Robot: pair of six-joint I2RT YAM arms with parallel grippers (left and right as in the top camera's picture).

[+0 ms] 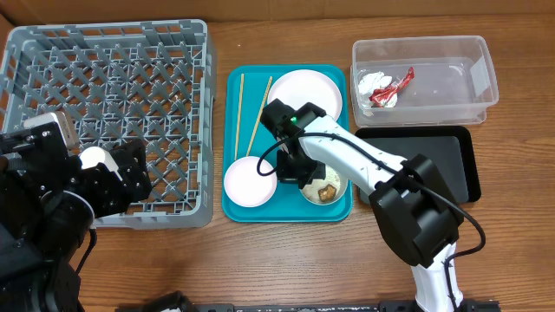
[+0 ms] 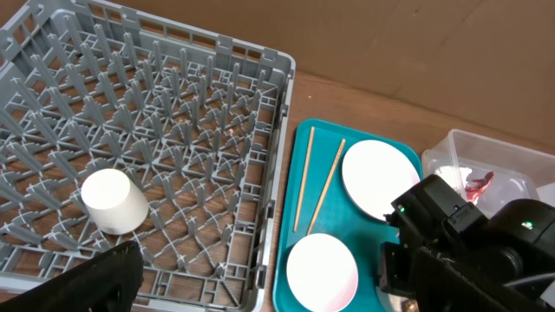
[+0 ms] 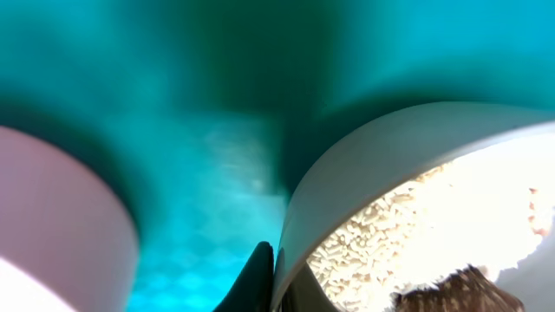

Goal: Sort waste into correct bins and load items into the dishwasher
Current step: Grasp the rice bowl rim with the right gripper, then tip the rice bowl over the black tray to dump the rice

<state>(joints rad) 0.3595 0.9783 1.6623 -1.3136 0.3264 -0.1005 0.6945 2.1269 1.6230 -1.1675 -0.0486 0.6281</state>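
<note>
My right gripper [image 1: 305,176] is shut on the rim of the greenish-white bowl [image 1: 314,196], one finger outside and one inside [image 3: 273,277]. The bowl holds white rice [image 3: 381,225] and a brown chunk [image 1: 328,191]. It sits on the teal tray [image 1: 234,208] beside the small pink dish [image 1: 250,181]. The pink plate [image 1: 303,97] and two chopsticks [image 1: 247,113] lie further back. The white cup [image 1: 93,159] lies in the grey rack [image 1: 113,35]. My left gripper [image 1: 139,178] is open and empty high above the rack.
The clear tub [image 1: 451,52] at the back right holds the red-and-white wrapper [image 1: 386,87]. The black tray [image 1: 434,156] lies in front of it, right of the teal tray. My right arm reaches across the teal tray's right half.
</note>
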